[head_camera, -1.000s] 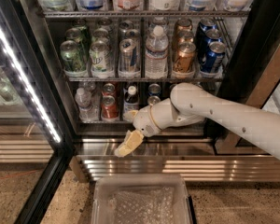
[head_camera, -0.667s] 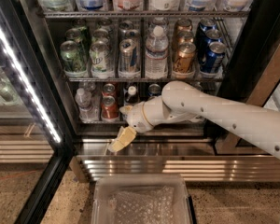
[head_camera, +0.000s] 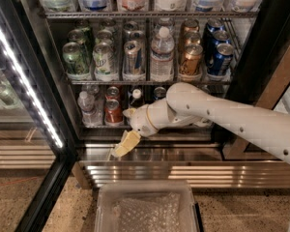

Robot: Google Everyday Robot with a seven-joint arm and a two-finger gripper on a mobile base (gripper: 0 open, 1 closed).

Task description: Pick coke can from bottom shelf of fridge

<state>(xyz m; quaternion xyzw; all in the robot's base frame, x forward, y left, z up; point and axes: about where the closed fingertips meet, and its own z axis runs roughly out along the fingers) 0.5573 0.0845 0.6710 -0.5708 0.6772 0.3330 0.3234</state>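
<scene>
The coke can (head_camera: 113, 111), red with a silver top, stands at the front of the bottom shelf (head_camera: 99, 126) of the fridge (head_camera: 183, 170), left of centre. A second red can stands right behind it. My gripper (head_camera: 123, 146), tan coloured, hangs down and to the left from the white wrist (head_camera: 147, 121). It is in front of the shelf's lip, just below and slightly right of the coke can, and not touching it. My white arm (head_camera: 222, 115) reaches in from the right and hides the right part of the bottom shelf.
A small clear bottle (head_camera: 87, 108) stands left of the coke can, and a white-capped bottle (head_camera: 136, 98) stands to its right. The open glass door with its LED strip (head_camera: 24, 76) is at the left. The shelf above holds green, silver, gold and blue cans and a water bottle (head_camera: 162, 54). A clear plastic bin (head_camera: 147, 207) sits on the floor below.
My arm has swung left along the bottom shelf. The gripper has moved a little left, nearer to the coke can. The cans have not moved.
</scene>
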